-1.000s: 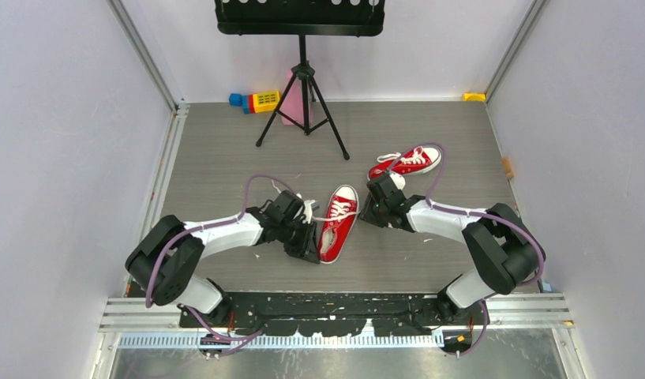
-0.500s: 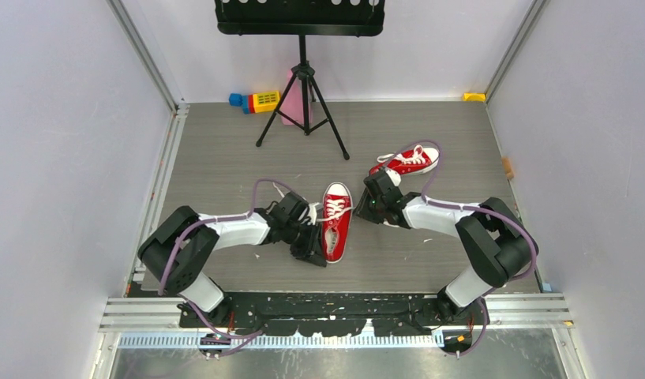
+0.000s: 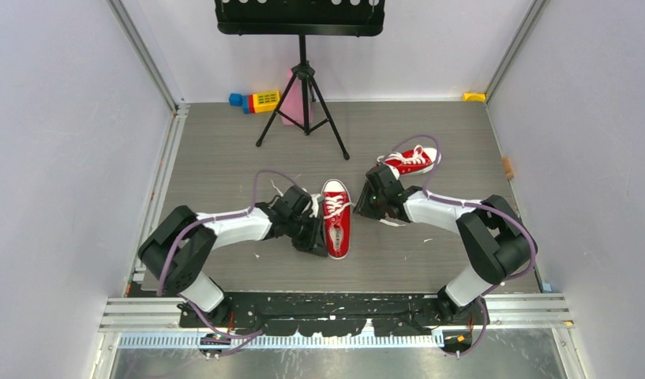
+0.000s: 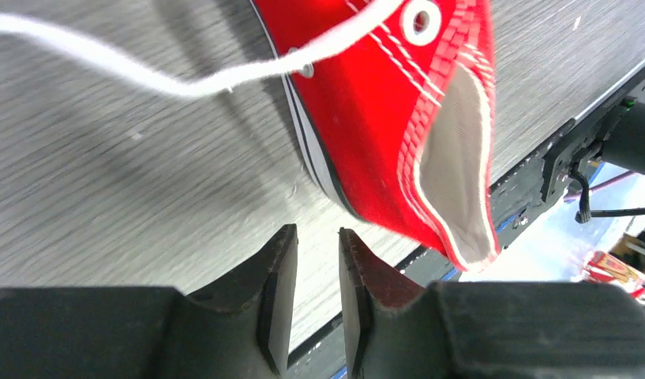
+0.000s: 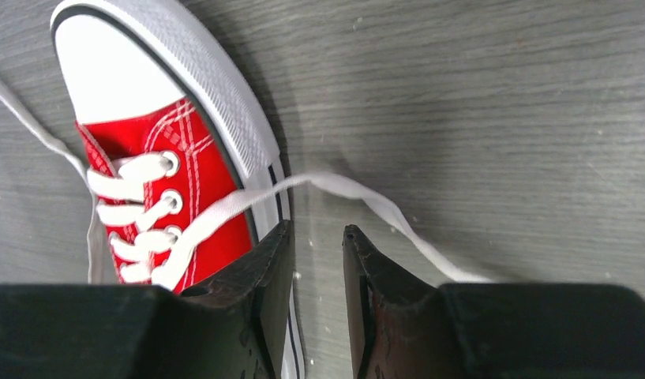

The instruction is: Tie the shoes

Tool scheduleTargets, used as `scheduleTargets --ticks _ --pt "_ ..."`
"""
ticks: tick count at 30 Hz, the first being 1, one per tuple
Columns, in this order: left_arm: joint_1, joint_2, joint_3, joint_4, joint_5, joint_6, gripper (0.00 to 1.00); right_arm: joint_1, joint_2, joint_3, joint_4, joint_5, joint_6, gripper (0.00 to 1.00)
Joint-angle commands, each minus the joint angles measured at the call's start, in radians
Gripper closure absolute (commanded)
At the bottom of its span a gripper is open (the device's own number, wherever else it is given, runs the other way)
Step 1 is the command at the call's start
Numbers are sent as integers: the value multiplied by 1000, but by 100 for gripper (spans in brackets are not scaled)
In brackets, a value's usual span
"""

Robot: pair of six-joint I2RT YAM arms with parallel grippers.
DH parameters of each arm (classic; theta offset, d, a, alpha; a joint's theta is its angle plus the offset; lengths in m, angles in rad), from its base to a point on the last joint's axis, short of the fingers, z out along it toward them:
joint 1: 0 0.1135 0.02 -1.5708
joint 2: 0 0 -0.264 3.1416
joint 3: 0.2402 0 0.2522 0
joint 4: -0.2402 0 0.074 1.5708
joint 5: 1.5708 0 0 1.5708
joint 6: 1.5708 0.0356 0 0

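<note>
Two grippers, both low over the table point(image 3: 224, 158), both with only a narrow gap. Left gripper point(image 4: 316, 237): jaws nearly together, and we see only bare wood grain in the slot, nothing pinched. Just past its tips, at 1 o'clock in the left wrist view, sit the red side wall and open heel collar of the near shoe point(image 3: 335, 221); we cannot tell if a finger touches it. One loose lace point(image 4: 145, 69) runs from the shoe toward 9 o'clock over the floor, apart from the fingers.

Right gripper point(image 5: 317, 230): same narrow slot, floor showing through, nothing in it. The other lace point(image 5: 358, 192) leaves the eyelets, crosses the white sole just beyond the tips and drops toward 4 o'clock, where it goes out of sight behind one finger point(image 5: 398, 316).

From the top view we mark the near shoe at mid-table, toe at 12 o'clock, heel at 6, resting on its sole. The left gripper is close at its 9 o'clock by the heel half. The right gripper is at its 3 o'clock by the toe. The far shoe point(image 3: 412, 160) lies at 1 o'clock from the near one, apart from it, toe toward 3 o'clock, laces loose. A music stand point(image 3: 303, 79) is at 12 o'clock, toy blocks point(image 3: 256, 101) at 11 by the far wall, and a yellow piece point(image 3: 474, 96) in the far corner at 1.
</note>
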Motion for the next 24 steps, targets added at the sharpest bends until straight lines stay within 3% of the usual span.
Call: scheduleTargets --ticks 1,8,12,16,17,18,20,21,24 --pt "40 -180 57 -186 -124 128 71 -2 -140 -5 -60 -12 -69 64" --pt "86 -284 117 -310 -210 257 63 -1 -309 -57 -176 -12 -154 61" --pt "86 -245 170 -267 -281 387 62 -1 -379 -38 -267 -4 -237 60" --pt "85 -216 186 -217 -325 522 52 -2 -434 -36 -307 -11 -258 60" --pt "85 -210 186 -210 -322 557 49 -2 -451 -41 -305 -30 -252 60" --pt "86 -201 184 -204 -319 582 40 -1 -459 -45 -301 -55 -247 60" --pt "86 -173 193 -198 -271 633 9 -1 -468 -46 -299 -79 -243 60" --pt "86 -156 198 -199 -264 651 2 -1 -469 -44 -302 -88 -242 60" --pt "84 -113 210 -198 -289 732 5 -1 -474 -30 -320 -103 -246 60"
